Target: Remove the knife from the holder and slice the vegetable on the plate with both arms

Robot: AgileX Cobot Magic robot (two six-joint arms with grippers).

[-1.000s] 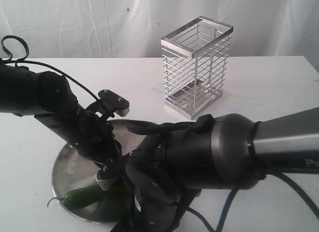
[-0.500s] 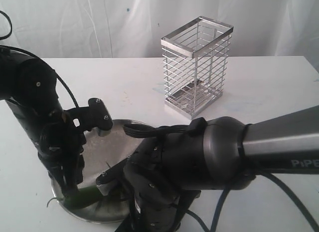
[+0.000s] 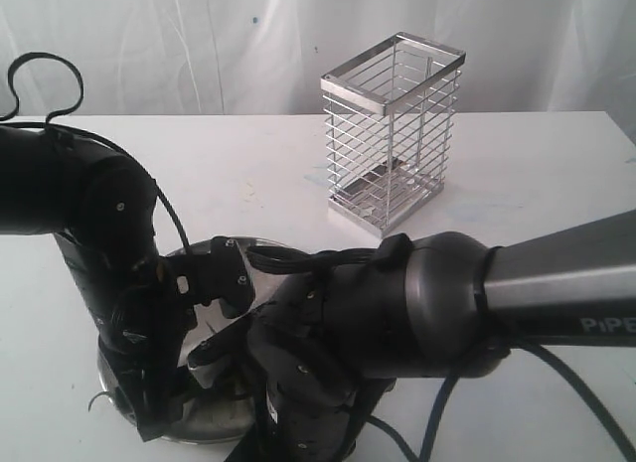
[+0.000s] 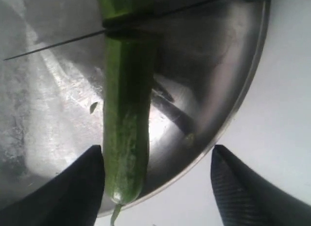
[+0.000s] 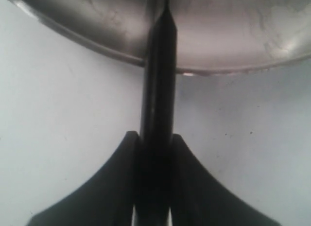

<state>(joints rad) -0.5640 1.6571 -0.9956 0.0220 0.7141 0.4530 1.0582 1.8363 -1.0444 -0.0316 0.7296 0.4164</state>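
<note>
- Exterior: the wire holder [image 3: 393, 134] stands empty behind, and both arms crowd over the steel plate [image 3: 209, 429].
- Left wrist: the left gripper [image 4: 156, 153] gapes wide, gripping nothing. The green pepper [image 4: 126, 129] lies just inside one finger, and the knife [image 4: 53, 45] edge crosses it.
- Right wrist: the right gripper [image 5: 154, 148] clenches the knife handle, likely for slicing.

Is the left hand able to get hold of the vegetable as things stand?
Likely yes. The left hand is open around the vegetable on the plate, stem end between its fingers; the knife crosses farther along, clear of them.
</note>
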